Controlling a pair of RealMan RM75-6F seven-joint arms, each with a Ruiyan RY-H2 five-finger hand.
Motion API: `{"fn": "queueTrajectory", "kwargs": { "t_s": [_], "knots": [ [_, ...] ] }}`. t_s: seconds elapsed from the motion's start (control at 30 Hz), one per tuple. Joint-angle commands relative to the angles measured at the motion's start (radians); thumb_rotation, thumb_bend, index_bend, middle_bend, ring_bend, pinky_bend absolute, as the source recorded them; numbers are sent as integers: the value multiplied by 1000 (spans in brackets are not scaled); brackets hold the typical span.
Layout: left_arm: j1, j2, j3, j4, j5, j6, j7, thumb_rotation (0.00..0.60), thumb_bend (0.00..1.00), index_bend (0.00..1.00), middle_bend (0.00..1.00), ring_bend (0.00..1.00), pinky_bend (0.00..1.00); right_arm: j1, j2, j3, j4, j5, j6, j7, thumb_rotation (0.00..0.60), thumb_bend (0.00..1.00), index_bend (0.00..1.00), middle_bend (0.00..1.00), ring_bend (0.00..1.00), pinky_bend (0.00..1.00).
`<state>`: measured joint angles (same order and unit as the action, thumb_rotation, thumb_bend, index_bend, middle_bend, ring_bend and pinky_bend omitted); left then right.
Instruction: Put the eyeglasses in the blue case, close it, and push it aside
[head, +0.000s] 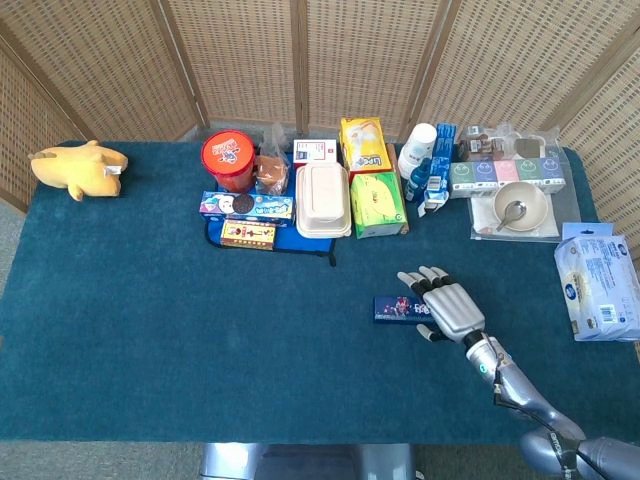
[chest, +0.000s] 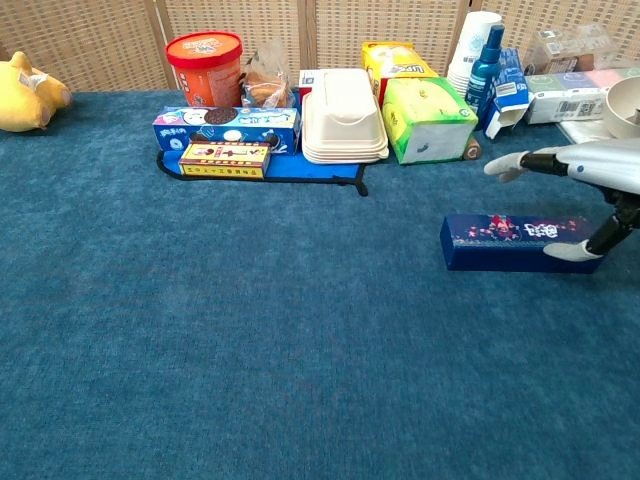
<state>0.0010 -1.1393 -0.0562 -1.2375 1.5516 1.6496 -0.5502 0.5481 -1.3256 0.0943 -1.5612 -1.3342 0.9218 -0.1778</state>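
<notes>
At the far left edge of the frame, your yellow plush toy (head: 78, 169) lies near the table's back corner, well apart from everything else. Moving right along the upper middle, you have a red tub (head: 230, 160) behind a row of snack boxes (head: 246, 206), then a white clamshell container (head: 323, 200) just beside a green box (head: 377, 204), with a yellow box (head: 363, 144) behind it. Further right stand a stack of white cups (head: 418, 150) and a blue spray bottle (chest: 485, 58), then a bowl (head: 520, 208) with a spoon in it, and a blue-and-white packet (head: 598, 283) at the right edge.

The blue case (chest: 512, 242) sits closed and flat on the blue tablecloth (head: 180, 330), right of centre, its long side running left to right. Your right hand (head: 448, 307) is at the case's right end with its fingers spread; in the chest view the thumb (chest: 573, 251) touches the case's near side while the other fingers reach over the top, raised off the lid. It grips nothing. Your left hand shows in neither view.
</notes>
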Motion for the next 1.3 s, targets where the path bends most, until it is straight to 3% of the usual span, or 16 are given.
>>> {"fn": "queueTrajectory", "kwargs": {
  "t_s": [0.03,0.33,0.5,0.77,1.07,1.3],
  "knots": [
    [-3,0,1,-7,-6,-12,14,598,345,299,272,286,209,-30,35,0,-59,3,67,-28,600,309,19,123,53,107],
    [-5,-15,13,-20,-23,-53,60,596,345,317,274,286,207,-129,120,-2,-150,-7,251,-52,600,303,139,198,101,113],
    [10,-30,28,-21,-30,-58,105,598,345,316,276,283,198,-215,129,-20,-118,-2,382,-92,600,306,219,234,137,136],
    [39,-90,36,1,-37,-30,159,596,345,317,280,282,187,-346,112,-49,-57,-19,551,-41,600,326,314,297,166,140],
    [59,-154,46,5,-42,-23,269,595,344,323,284,272,175,-423,87,-49,-7,-20,626,-16,600,331,363,319,180,138],
    [65,-143,51,-50,-31,-16,313,596,345,320,288,272,174,-451,83,-37,7,-25,643,8,600,333,370,322,182,136]
  ]
}}
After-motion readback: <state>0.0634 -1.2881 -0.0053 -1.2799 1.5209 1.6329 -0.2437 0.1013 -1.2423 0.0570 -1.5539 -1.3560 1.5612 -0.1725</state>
